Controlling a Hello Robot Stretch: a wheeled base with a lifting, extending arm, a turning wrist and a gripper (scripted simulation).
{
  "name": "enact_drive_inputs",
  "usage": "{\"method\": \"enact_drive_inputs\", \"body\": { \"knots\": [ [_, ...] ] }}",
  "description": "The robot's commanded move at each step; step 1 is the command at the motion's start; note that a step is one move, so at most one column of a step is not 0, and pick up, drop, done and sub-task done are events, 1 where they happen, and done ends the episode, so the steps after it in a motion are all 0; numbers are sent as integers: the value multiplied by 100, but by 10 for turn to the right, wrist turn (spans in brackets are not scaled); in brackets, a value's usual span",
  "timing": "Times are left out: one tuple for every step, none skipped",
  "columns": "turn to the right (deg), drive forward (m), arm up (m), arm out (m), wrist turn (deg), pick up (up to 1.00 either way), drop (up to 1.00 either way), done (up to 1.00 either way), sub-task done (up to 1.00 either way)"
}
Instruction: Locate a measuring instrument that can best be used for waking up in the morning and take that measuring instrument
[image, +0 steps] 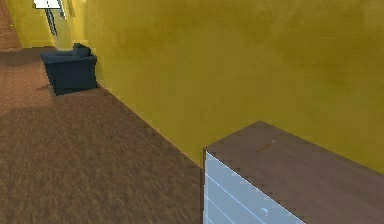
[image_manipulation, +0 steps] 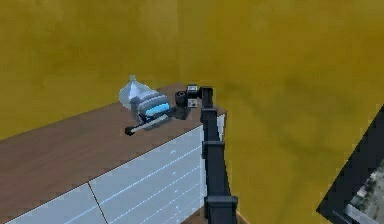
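**Ann:** Arm side view, and the action was all on the dresser (image_manipulation: 70, 145). A pale blue-and-white rounded thing (image_manipulation: 135, 94) sat on the brown top near the far end, close to the yellow wall (image_manipulation: 290, 70).

**Raj:** Which way did it point?

**Ann:** Its long axis ran from about ten o'clock down to four o'clock across the picture, pointed end at ten. It was too small to show a face or a front, so its heading could not be told.

**Raj:** And the gripper (image_manipulation: 135, 128)?

**Ann:** Right there, at three o'clock of the rounded thing, its thin dark fingers lying low over the dresser top. The arm (image_manipulation: 212, 165) rose as a dark bar from six o'clock. How the fingers were set could not be told, nor whether they had hold of anything, since the thing lay on the surface right behind them.

**Raj:** Anything in the way?

**Ann:** White drawer fronts (image_manipulation: 150, 180) below the top, and a dark-framed panel (image_manipulation: 352, 188) leaning in at the four o'clock corner, well apart from the arm.

**Raj:** Forward view?

**Ann:** The dresser's corner (image: 300, 165) showed at five o'clock, the yellow wall ran along the brown floor (image: 80, 150), and a dark blue armchair (image: 70, 68) stood against that wall at ten o'clock, well apart from the dresser.
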Motion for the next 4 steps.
{"method": "enact_drive_inputs", "body": {
  "knots": [
    [0,0,-10,0,0,0,0,0,0],
    [0,0,10,0,0,0,0,0,0],
    [0,0,18,0,0,0,0,0,0],
    [0,0,0,0,-450,0,0,0,0]
  ]
}}
